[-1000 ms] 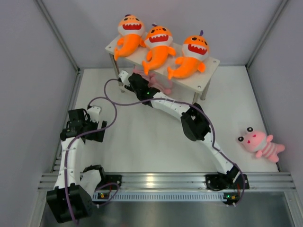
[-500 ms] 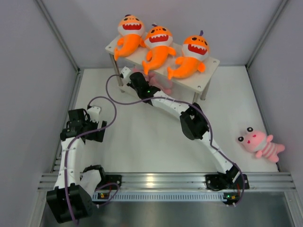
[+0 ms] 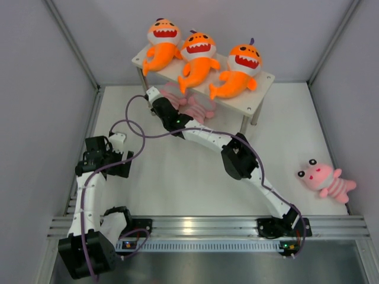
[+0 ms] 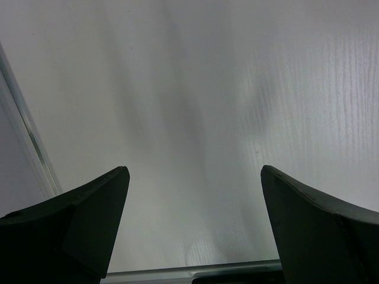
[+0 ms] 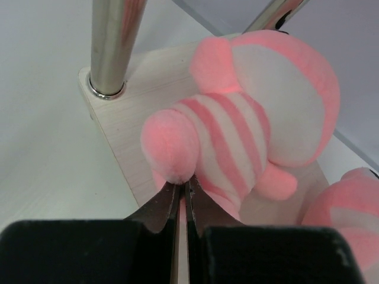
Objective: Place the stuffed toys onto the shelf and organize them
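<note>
Top external: three orange shark plushes (image 3: 198,56) sit in a row on the top board of the shelf (image 3: 262,89), faces toward me. Pink plush shows on the lower tier, under the top board's near edge, partly hidden. My right arm reaches across the table (image 3: 177,177) to that tier, and my right gripper (image 3: 153,94) is at the shelf's left end. A lone pink plush (image 3: 323,178) lies on the table at far right, well apart from the shelf.

Left wrist: my left gripper (image 4: 192,171) stands spread wide, both dark fingers at the frame's lower corners. Only bare white table surface lies between them.

Right wrist: my fingers are pressed together with barely a slit between. The tips meet right under the round tail (image 5: 169,148) of the striped plush (image 5: 237,136), touching it. I cannot tell whether any fur is pinched. The striped plush lies on the lower board (image 5: 118,118), just beside a silver leg (image 5: 112,47). A second pink plush (image 5: 349,201) shows at the right edge, on the same board.
</note>
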